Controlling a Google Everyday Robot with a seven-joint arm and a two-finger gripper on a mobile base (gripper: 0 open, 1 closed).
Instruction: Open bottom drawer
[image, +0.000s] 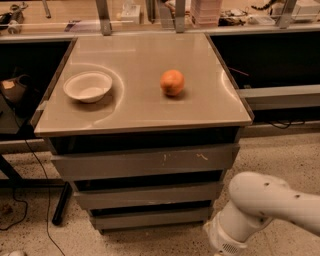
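Cabinet of three grey metal drawers under a tan tabletop. The bottom drawer is the lowest and narrowest front, just above the speckled floor and set back under the middle drawer. It looks shut, with only a dark slot between the two fronts.

Handling, as a judgement: the front is sheet metal, stiff, smooth and plain, with no handle or knob to be seen. The only purchase is probably the upper lip, reached through the slot above it; the flat face would give a slippery hold. The drawer likely slides straight out on runners, so a level pull near the lip's middle should keep it from racking. Its contents are unseen, so its weight cannot be told.

The top drawer is the widest and has pale scratches towards its right. On the tabletop are a white bowl at left and an orange near the centre, well apart, neither part of the job.

The arm enters low at the right — a white rounded elbow, with the forearm angling down and left to the wrist, near the cabinet's lower right corner and about level with the bottom drawer. The gripper lies beyond the wrist, below the frame's bottom edge — out of sight, so whether it is apart or together cannot be told. Nothing touches the drawer.
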